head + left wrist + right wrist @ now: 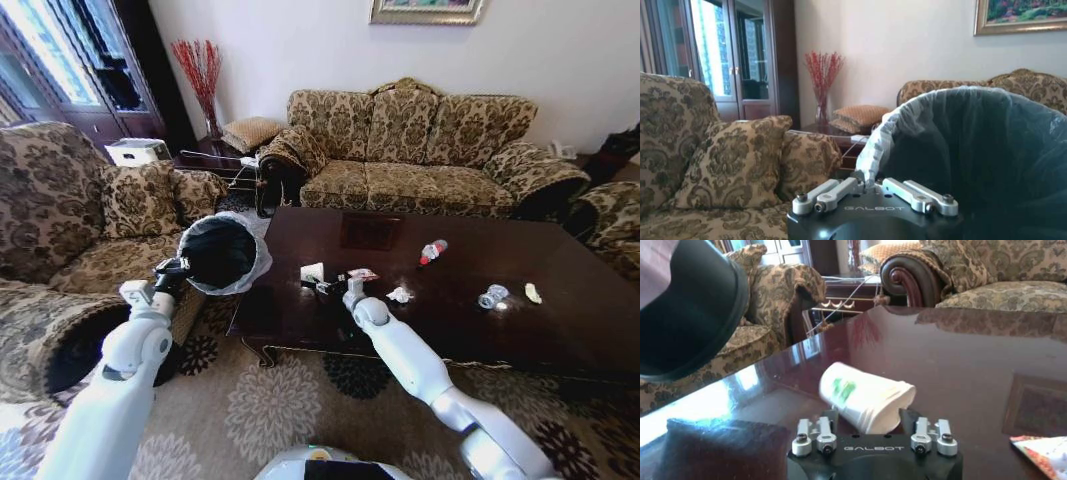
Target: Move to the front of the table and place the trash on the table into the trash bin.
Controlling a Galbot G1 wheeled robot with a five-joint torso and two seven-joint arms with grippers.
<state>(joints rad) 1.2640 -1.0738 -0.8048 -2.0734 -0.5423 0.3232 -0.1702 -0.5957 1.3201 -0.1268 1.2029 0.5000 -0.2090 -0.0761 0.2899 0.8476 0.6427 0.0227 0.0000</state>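
Note:
My left gripper (870,184) is shut on the bagged rim of the black trash bin (973,160), holding it tilted in the air beside the table's left end (222,252). The dark glossy table (560,330) carries scattered trash. A white paper cup (863,397) lies on its side near the front left, and my right gripper (869,421) is open with a finger on either side of it (335,285). Farther along lie a small wrapper (362,274), crumpled white paper (400,295), a clear bottle with a red cap (432,251) and a crushed clear bottle (492,296).
Patterned sofas stand on the left (70,230) and behind the table (420,150), with an armchair at the right (610,225). A side table with a vase of red twigs (205,85) fills the back left corner. A floral rug (270,400) covers the floor in front.

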